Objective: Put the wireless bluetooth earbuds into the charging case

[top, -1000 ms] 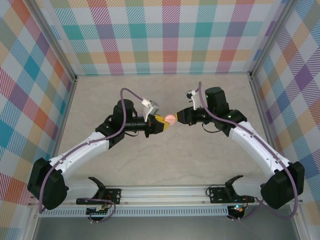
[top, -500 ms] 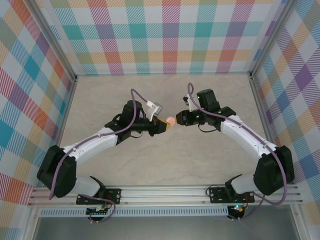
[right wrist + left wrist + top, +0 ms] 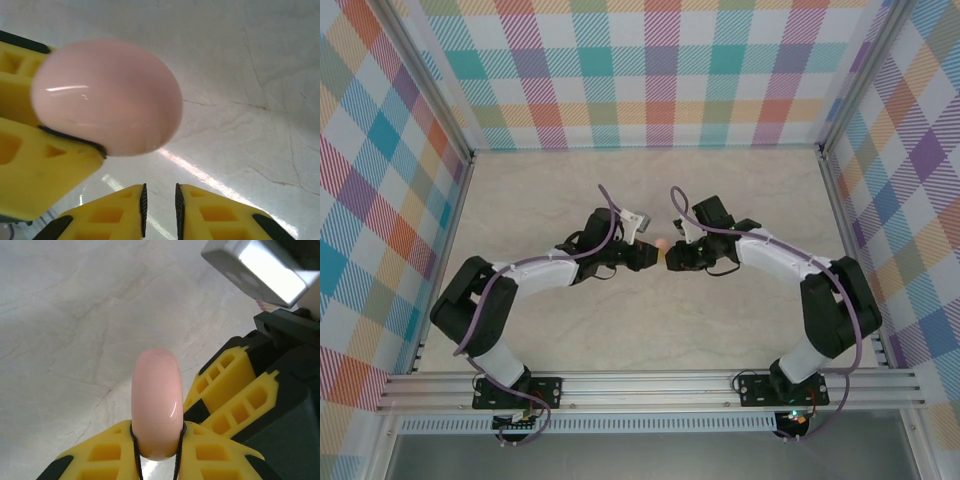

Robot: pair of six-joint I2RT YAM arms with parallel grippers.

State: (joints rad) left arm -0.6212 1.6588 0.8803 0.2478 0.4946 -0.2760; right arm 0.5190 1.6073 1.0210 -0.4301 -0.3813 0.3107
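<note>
- The left pincer (image 3: pixel 159 439) pinches the pale pink charging case (image 3: pixel 156 395) by its rim. The round disc stands on edge between the yellow fingers (image 3: pixel 95 457), lifted clear of the table (image 3: pixel 70 315). That grip presses on both broad faces.
- The right pincer (image 3: pixel 160 200) faces it tip to tip, just beside the case; whether it touches the shell I cannot tell. Its fingers are part open, with a small gap between the pads and nothing in it.
- From above, both arms reach inward and meet over the middle of the table, with the case a small pink dot between the two tips.
- My reading is that one arm steadies the case in the air so the other can work on it, most likely prying at the lid.
- The shell looks smooth and shut, with no plain seam, so I cannot tell whether any wireless bluetooth earbuds sit inside.
- The risk, as I judge it, is that the glossy rounded shell, held on a slim edge, could twist or squirt out if pushed off-centre.
</note>
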